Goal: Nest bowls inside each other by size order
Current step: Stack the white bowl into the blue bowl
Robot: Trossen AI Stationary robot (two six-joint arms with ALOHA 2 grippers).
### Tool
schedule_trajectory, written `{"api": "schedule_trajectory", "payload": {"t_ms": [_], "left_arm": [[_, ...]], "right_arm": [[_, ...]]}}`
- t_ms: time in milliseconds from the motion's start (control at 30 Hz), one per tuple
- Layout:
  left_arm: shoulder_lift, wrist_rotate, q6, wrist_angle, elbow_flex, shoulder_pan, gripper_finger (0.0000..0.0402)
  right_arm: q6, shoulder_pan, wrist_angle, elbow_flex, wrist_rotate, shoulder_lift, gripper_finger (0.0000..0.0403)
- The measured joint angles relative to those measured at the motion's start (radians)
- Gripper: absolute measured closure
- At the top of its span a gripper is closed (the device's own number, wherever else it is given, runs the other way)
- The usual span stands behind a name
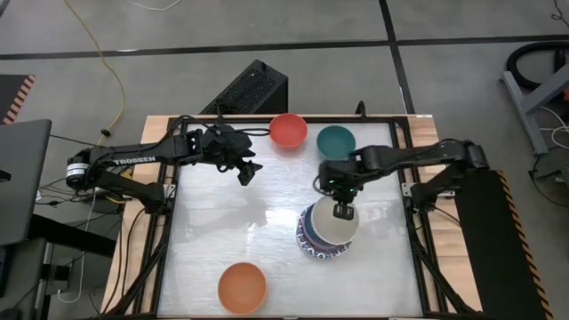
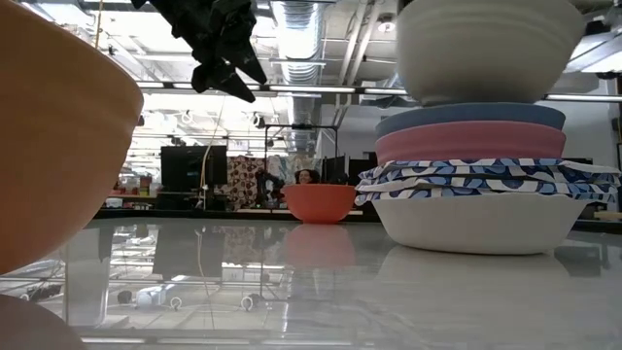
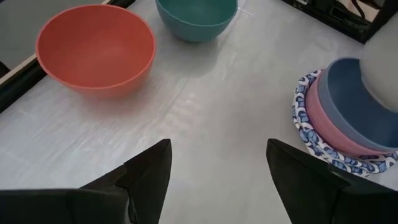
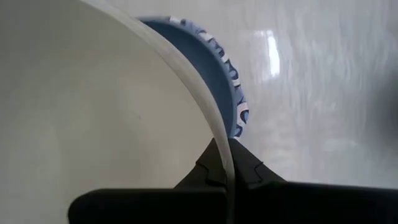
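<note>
Bowls are half gathered already: a stack [image 1: 325, 238] sits right of the table's middle, patterned shallow ones at the bottom, then pink, then blue. The right claw [image 1: 342, 212] pinches the rim of the cream bowl [image 1: 334, 222], one finger inside and one outside, and holds it above the stack. In the low view its base reaches the blue bowl's rim, so it is not yet seated. The coming move, I would say, is down, with the cream bowl a little right of centre over the blue one; nothing stands between them.

The left claw [image 1: 246, 169] hangs above the table's far left part, fingers spread wide and empty. The red bowl [image 1: 288, 130] and teal bowl [image 1: 335, 140] stand side by side at the far edge, nearer to it. The orange bowl [image 1: 242, 286] sits alone at the near edge, well apart from both arms.
</note>
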Motion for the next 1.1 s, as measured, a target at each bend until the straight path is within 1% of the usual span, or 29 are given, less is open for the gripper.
{"api": "schedule_trajectory", "payload": {"t_ms": [100,200,367,600,700,833,1100], "left_arm": [[0.0,0.0,-0.006,0.0,0.0,0.0,0.015],[0.0,0.0,-0.017,-0.001,0.0,0.0,0.015],[0.0,0.0,-0.027,-0.002,0.0,0.0,0.015],[0.0,0.0,-0.027,-0.001,0.0,0.0,0.015],[0.0,0.001,-0.027,-0.001,0.0,0.0,0.015],[0.0,0.001,-0.027,-0.001,0.0,0.0,0.015],[0.0,0.0,-0.027,-0.002,0.0,0.0,0.015]], "right_arm": [[-0.079,0.003,-0.055,0.069,-0.003,0.076,0.0396],[-0.132,0.004,-0.09,0.103,-0.003,0.125,0.0396],[-0.195,-0.004,-0.083,0.105,-0.003,0.167,0.0396],[-0.245,-0.038,-0.028,0.106,-0.003,0.168,0.0396],[-0.259,-0.052,-0.033,0.107,-0.005,0.177,0.0396],[-0.302,-0.054,-0.044,0.107,-0.053,0.224,0.0396],[-0.354,-0.059,-0.035,0.107,-0.06,0.285,0.0396]]}}
